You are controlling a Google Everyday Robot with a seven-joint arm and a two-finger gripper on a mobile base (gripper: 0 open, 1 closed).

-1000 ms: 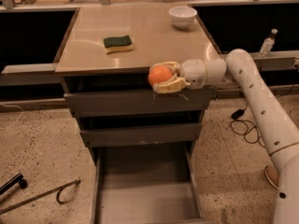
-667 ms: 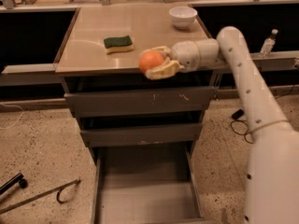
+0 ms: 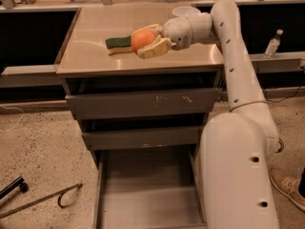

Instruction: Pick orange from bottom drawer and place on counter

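Note:
My gripper point(image 3: 146, 41) is shut on the orange point(image 3: 142, 39) and holds it over the middle of the beige counter point(image 3: 90, 56), just above its surface. The orange is round and smooth between the cream fingers point(image 3: 155, 48). The bottom drawer point(image 3: 143, 194) is pulled open below, a grey tray with a bare floor. My white arm reaches in from the right and hides the drawer's right side.
A green sponge point(image 3: 117, 43) lies on the counter just left of the orange. A white bowl point(image 3: 185, 11) stands at the counter's back right, partly behind my wrist. Two shut grey drawers point(image 3: 143, 104) sit above the open one. A metal rod point(image 3: 38, 202) lies on the floor.
My gripper has carried the orange up from in front of the top drawer and leftward over the counter, close to the sponge.

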